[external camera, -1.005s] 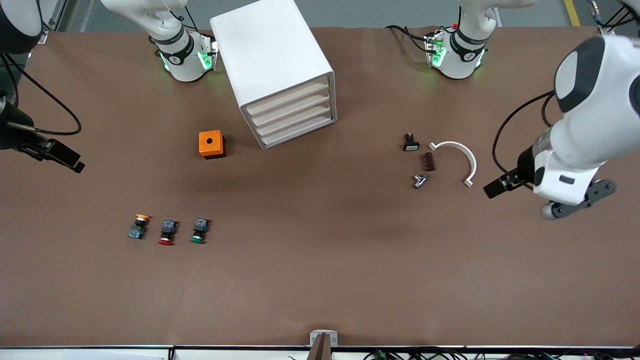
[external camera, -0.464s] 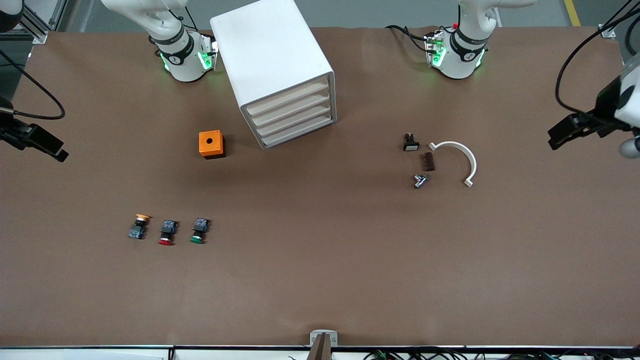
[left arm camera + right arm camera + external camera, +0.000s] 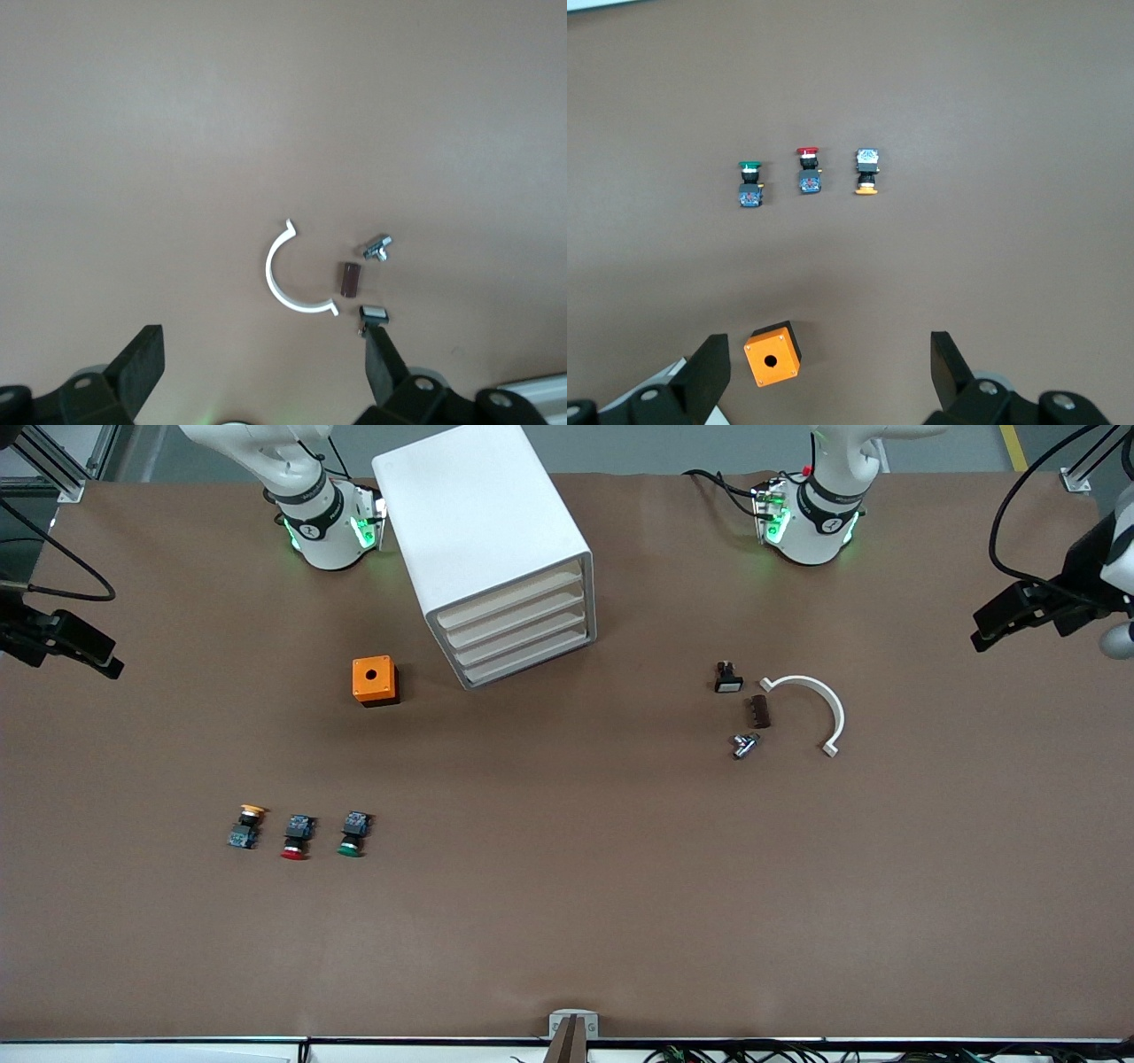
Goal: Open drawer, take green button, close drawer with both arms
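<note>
Lying on the table with its green cap toward the front camera, the button sits beside a red-capped button and an orange-capped one, while the drawer looks fully closed in its cabinet. The left end effector hovers, fingers spread, over the table's edge at its own end. The right end effector, also spread, hovers at the other end.

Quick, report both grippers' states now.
Left gripper: open, holding nothing, up over the table's end near the white curved plastic piece.
Right gripper: open, holding nothing, up over the table's other end.
</note>
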### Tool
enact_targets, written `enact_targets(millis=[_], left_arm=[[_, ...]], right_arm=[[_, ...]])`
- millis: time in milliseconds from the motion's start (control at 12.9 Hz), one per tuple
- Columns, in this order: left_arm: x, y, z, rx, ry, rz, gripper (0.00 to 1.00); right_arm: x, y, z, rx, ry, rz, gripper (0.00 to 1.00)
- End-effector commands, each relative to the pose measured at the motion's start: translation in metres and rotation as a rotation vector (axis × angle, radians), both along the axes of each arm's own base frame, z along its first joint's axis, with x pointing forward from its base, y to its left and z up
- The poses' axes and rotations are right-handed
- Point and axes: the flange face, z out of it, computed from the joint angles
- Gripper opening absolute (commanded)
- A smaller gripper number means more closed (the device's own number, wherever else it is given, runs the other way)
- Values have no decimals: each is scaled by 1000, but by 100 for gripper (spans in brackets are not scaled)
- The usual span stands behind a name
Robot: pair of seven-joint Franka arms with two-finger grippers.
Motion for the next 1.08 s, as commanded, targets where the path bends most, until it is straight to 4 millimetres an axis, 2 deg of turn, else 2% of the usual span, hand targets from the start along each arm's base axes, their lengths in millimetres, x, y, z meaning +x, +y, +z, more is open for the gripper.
enact_targets(millis=[0, 77, 309, 773, 1005], left_arm=[[-30, -10, -7, -8, -6, -41, 100], [-35, -19, -6, -5, -12, -60, 100], [-42, -25, -5, -2, -12, -70, 100], [-38, -16, -6, -4, -9, -171, 100], [-37, -14, -5, -3, -7, -159, 100]], right_arm=[[-6, -1, 5, 6, 1, 24, 100], [-6, -2, 5, 7, -2, 21, 100], [-6, -2, 5, 7, 1, 13, 100], [-8, -5, 6, 26, 0, 3, 100], [-8, -5, 5, 26, 2, 3, 100]])
